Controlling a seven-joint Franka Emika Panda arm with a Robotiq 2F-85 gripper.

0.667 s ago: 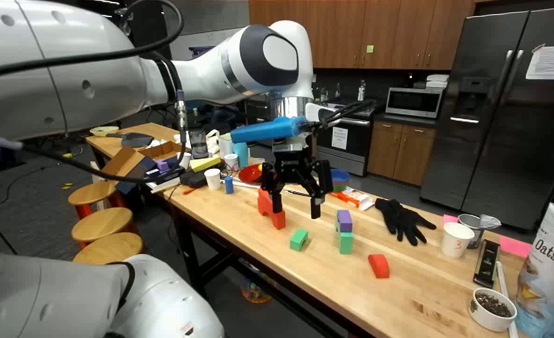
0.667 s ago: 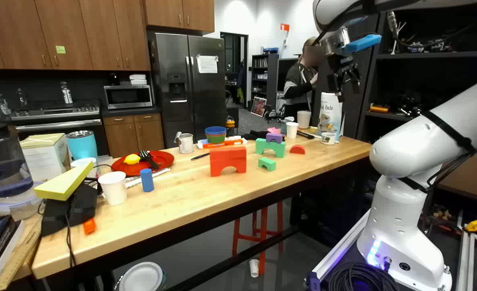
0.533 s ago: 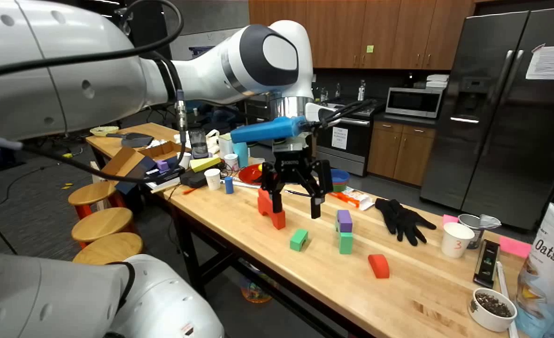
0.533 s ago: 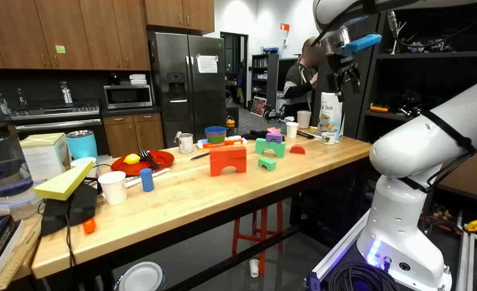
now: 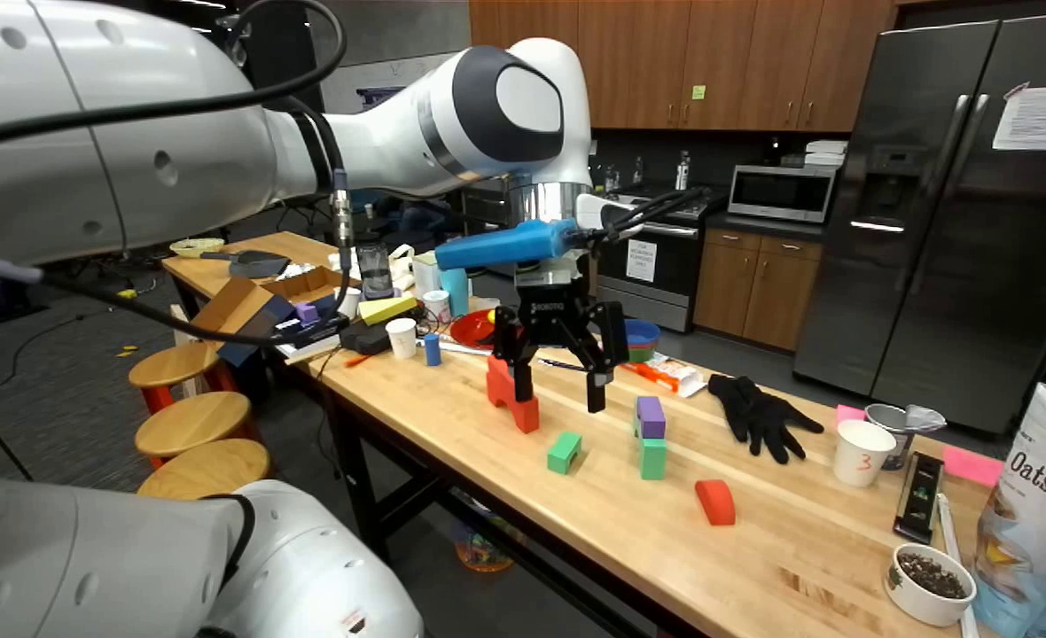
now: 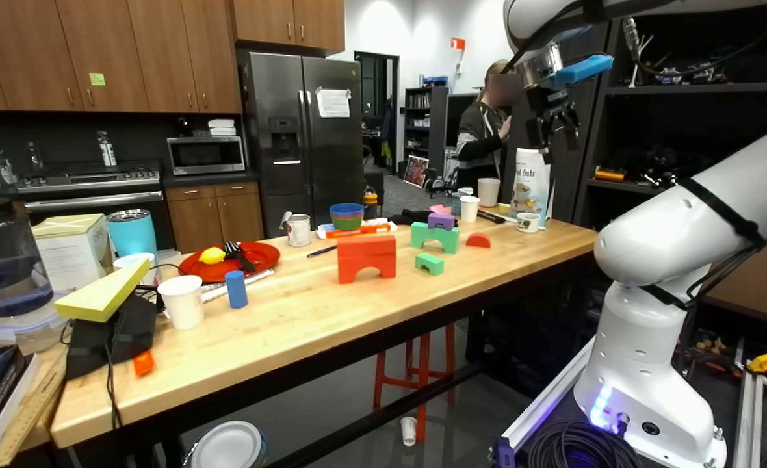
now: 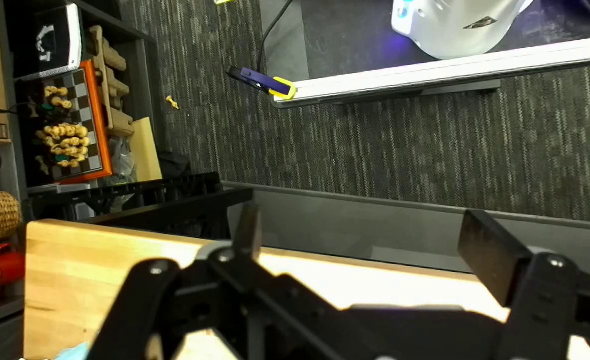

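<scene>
The end effector [image 5: 559, 396] is held well above the worktop [image 6: 305, 318], its jaws spread wide; past them, the worktop's edge and the carpeted floor [image 7: 375, 150] are seen in the wrist view. On the worktop, a red arch block [image 6: 366, 252] is stood upright near a small green arch block [image 6: 429, 261]. A purple block [image 6: 441, 222] is stacked on a larger green arch block [image 6: 447, 238], and a red half-round block [image 6: 478, 240] is placed near them. In an exterior view, a black glove [image 5: 761, 415] is seen right of the purple block.
</scene>
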